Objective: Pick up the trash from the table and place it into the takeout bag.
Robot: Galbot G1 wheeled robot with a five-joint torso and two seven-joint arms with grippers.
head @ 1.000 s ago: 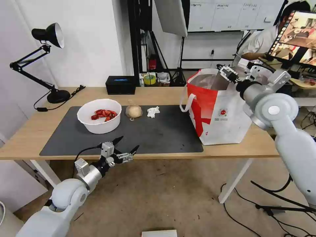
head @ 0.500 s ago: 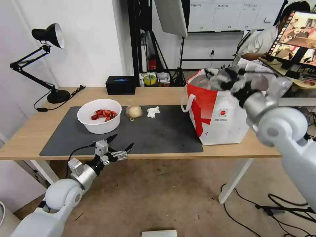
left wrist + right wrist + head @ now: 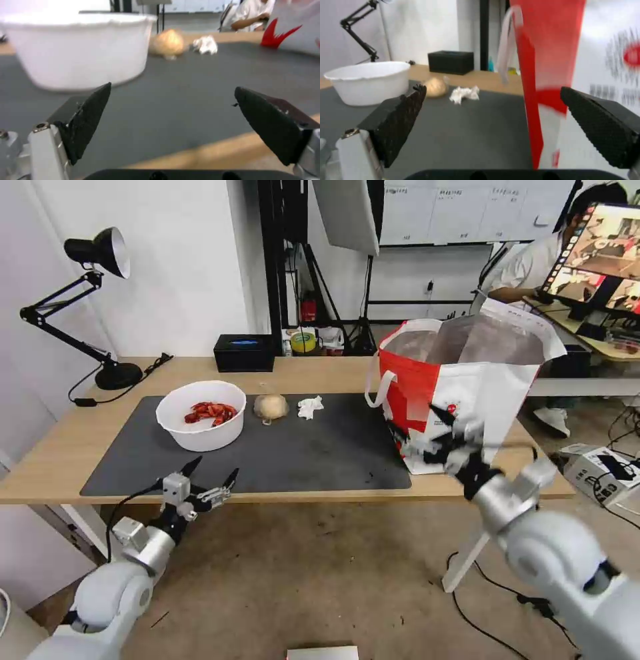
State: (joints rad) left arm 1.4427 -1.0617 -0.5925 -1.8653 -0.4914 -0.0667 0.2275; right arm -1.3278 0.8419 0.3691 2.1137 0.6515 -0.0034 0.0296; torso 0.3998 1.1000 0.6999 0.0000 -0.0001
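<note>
The right gripper (image 3: 427, 437) was seen low in front of the takeout bag (image 3: 467, 400), fingers spread wide, nothing held. The left gripper (image 3: 210, 480) was moving left along the table's (image 3: 320, 373) near edge, wide open and empty too. On the dark mat (image 3: 313, 450), the white bowl (image 3: 200, 430), wrapped bun (image 3: 271, 407) and crumpled tissue (image 3: 310, 406) were lined up, bag standing at the right end.
</note>
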